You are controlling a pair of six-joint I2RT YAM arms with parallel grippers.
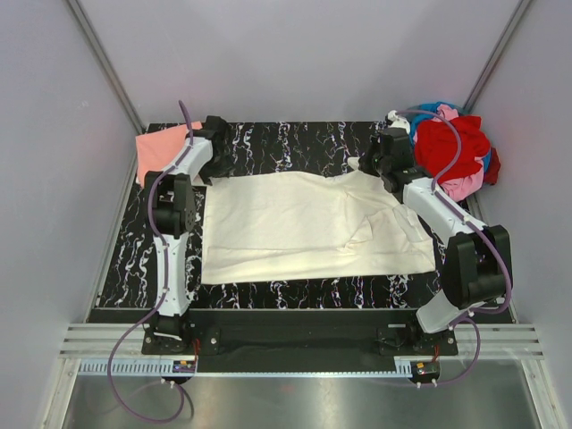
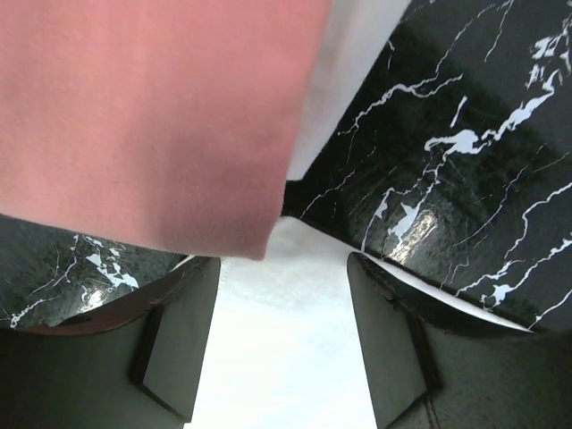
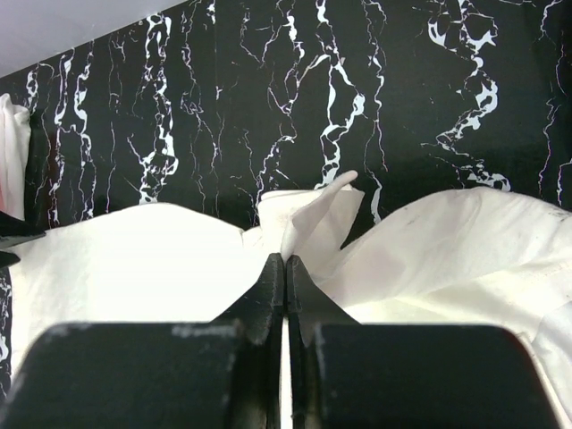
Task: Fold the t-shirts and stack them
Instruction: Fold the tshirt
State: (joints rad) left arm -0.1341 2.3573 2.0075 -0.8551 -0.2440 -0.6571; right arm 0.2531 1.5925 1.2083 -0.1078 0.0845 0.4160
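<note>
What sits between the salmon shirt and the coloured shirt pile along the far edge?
Top view: left pincer, open; a bare stretch of marbled tabletop; then the right pincer, shut on the cream shirt.

T-shirts lying singly: 2, one cream t-shirt (image 1: 304,228) mid-table, one salmon-pink t-shirt (image 1: 156,152) at the far left corner. Heap (image 1: 451,147) at the far right corner: 1, with red, pink and blue cloth showing; shirt count inside cannot be told. Arms: 2, left arm (image 1: 170,232) and right arm (image 1: 447,223). Table (image 1: 295,143): 1

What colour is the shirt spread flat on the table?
Cream shirt, clearest from the top view.
</note>
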